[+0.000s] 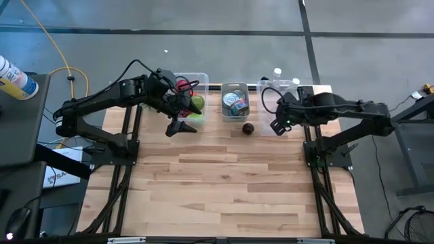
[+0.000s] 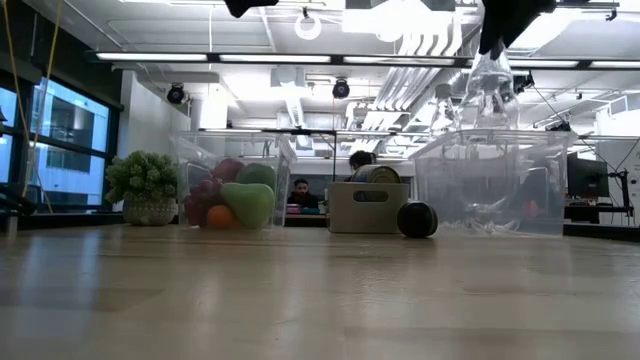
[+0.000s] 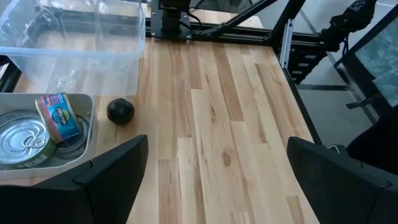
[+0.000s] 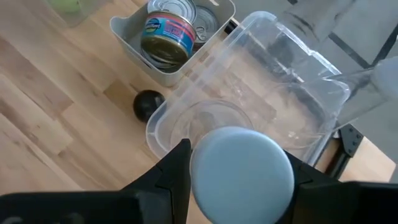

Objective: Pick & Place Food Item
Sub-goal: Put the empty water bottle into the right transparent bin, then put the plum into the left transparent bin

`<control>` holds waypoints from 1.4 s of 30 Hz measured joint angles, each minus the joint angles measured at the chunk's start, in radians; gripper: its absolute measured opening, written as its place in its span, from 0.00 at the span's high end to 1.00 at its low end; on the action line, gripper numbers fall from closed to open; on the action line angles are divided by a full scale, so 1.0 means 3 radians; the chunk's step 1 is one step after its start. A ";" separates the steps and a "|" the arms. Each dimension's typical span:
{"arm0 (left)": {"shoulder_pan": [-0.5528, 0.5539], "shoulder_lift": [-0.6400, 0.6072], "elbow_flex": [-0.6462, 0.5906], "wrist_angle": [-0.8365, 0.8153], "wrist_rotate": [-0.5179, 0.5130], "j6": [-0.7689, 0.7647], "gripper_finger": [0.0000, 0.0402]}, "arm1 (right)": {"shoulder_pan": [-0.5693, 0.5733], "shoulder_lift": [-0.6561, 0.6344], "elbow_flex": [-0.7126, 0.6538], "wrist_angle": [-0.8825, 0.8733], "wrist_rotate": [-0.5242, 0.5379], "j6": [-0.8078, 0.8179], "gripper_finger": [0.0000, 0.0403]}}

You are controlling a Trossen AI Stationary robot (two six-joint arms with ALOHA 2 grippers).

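Note:
My right gripper (image 4: 241,163) is shut on a clear plastic bottle (image 2: 490,85) with a round pale cap (image 4: 242,174). It holds the bottle over the near middle part of a clear bin (image 4: 292,93) at the table's far right. A dark round fruit (image 1: 248,128) lies on the table beside that bin. A small grey tub (image 1: 235,102) holds tins. My left gripper (image 1: 182,125) hangs open above the table, just in front of a clear bin of fruit (image 1: 193,95), with nothing between its fingers (image 3: 112,168). My right gripper pinches the bottle at its capped top end (image 4: 242,174), with one dark finger (image 4: 177,165) on either side of the cap. The fingers come from above, slanting down. The bottle hangs below them, neck up, clear of the bin and the table.
The three containers stand in a row along the table's far edge. The wide wooden tabletop (image 1: 224,183) in front of them is bare. A leafy plant (image 2: 145,185) stands at the far left in the low view. People sit in the room beyond the table.

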 joint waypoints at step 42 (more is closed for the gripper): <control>-0.0159 0.0000 0.0000 -0.0069 -0.0005 0.0291 0.07 | 0.0011 -0.0002 0.0674 -0.0181 -0.0276 -0.0274 0.28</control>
